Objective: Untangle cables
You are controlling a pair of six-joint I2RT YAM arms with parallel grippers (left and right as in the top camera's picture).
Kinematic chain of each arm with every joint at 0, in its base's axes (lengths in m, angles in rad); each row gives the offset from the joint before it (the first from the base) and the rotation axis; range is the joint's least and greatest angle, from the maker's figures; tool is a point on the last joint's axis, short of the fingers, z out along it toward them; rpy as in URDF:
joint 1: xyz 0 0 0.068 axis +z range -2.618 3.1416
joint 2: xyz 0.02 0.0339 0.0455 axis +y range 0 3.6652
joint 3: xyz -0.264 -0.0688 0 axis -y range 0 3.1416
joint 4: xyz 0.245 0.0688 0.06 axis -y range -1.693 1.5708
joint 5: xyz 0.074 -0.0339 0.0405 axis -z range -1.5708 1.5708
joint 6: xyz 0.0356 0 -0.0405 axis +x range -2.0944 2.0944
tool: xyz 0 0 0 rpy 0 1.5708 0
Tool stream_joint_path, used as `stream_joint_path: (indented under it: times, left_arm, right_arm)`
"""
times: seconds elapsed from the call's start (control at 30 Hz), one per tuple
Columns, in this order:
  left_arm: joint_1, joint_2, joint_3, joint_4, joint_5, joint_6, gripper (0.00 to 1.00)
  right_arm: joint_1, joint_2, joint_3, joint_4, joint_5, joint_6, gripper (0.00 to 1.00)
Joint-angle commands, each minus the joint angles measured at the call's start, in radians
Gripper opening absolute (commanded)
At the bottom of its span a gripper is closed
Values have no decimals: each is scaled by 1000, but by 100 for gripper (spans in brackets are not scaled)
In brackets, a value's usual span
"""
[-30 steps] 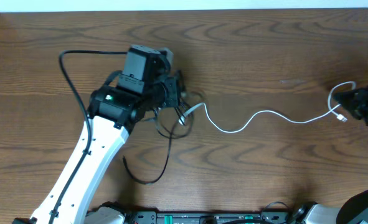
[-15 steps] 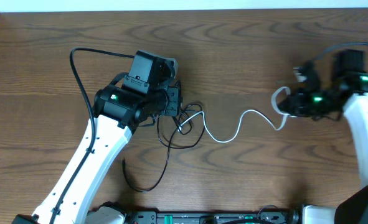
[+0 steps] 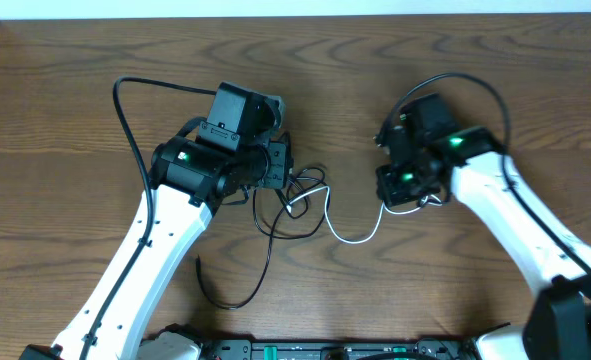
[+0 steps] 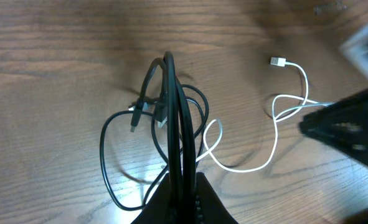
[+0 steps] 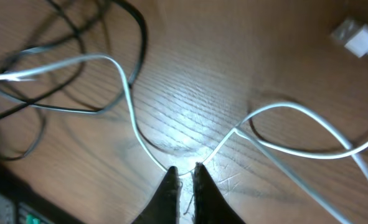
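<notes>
The black cable (image 3: 271, 245) lies in loose loops at the table's middle left. My left gripper (image 3: 280, 165) is shut on a bunch of its strands, which run straight up from the jaws (image 4: 182, 186) in the left wrist view (image 4: 170, 87). The white cable (image 3: 350, 238) crosses the black loops and sags in a curve to my right gripper (image 3: 395, 195), which is shut on it. In the right wrist view the fingertips (image 5: 185, 169) pinch the white cable (image 5: 131, 106). Its white plug (image 5: 356, 38) lies free on the wood. Black strands (image 5: 141, 37) lie at the upper left.
The left arm's thicker black wire (image 3: 125, 110) arches over the table at far left. A white edge (image 3: 295, 8) runs along the table's back. The arm bases' rail (image 3: 325, 350) is at the front. The right arm shows as a dark blur (image 4: 349, 127) in the left wrist view.
My right gripper has swept from the far right edge to the centre with the white cable, which has gone slack and bunched up. The left gripper shifted slightly toward the front, then held still.
</notes>
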Motion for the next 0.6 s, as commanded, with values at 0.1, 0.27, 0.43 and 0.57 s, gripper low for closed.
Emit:
stream_joint_path:
  times: [0.1,0.27,0.43,0.57]
  left_arm:
    - [0,3,10,-9,-10,16,8]
    - [0,3,10,-9,-10,16,8]
    - [0,3,10,-9,-10,16,8]
    - [0,3,10,-9,-10,16,8]
  right_arm:
    - [73,107,-13,3,153,142,19]
    - [80,169,-13,-11,153,227,19]
    - [81,204,-13,-6,164,327,22]
    - [80,220,-13,23,218,372,25]
